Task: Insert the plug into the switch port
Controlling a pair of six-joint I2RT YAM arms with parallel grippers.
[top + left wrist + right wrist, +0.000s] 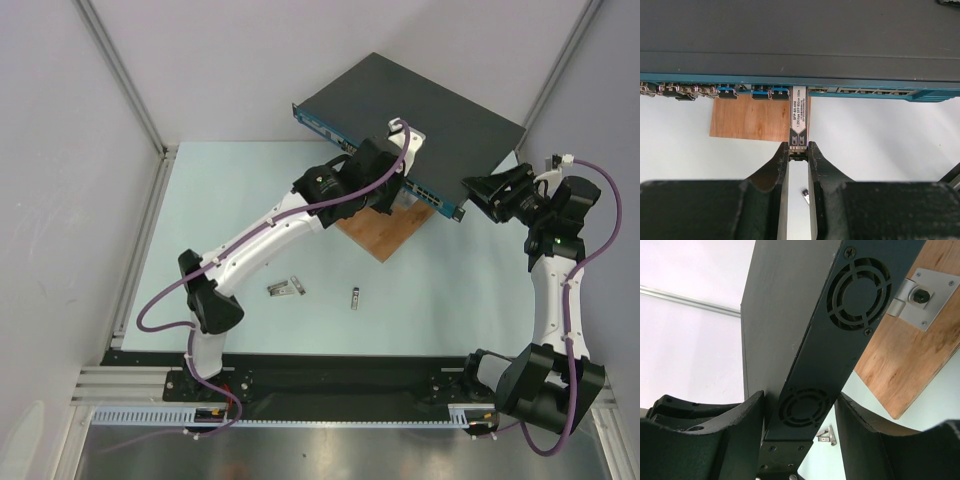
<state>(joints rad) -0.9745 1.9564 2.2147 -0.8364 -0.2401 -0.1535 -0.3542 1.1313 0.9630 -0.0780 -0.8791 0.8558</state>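
Looking through the left wrist camera, I have the plug (798,120) pinched by its tail end in the left gripper (798,150), both fingers pressed against its narrow sides and its printed label facing up at the lens. Its long axis runs straight away from the jaws toward the front of the switch (800,35), square to the thin blue strip, with its nose at the row of sockets just right of the blue-tabbed ports. I cannot tell from here how far the nose sits inside the opening. Most of the plug's length hangs over the right-hand part of the wooden board (750,120) that lies beneath the switch's front. From overhead the switch lies slantwise across the far part of the table (250,200), its port strip facing the left arm. The right gripper (799,400) straddles the end of the switch that bears the round fan grilles, one finger on the top face and one on the underside, clamped across its thickness. A few small spare modules (285,289) lie loose on the table, well apart from the switch, nearer the arm bases
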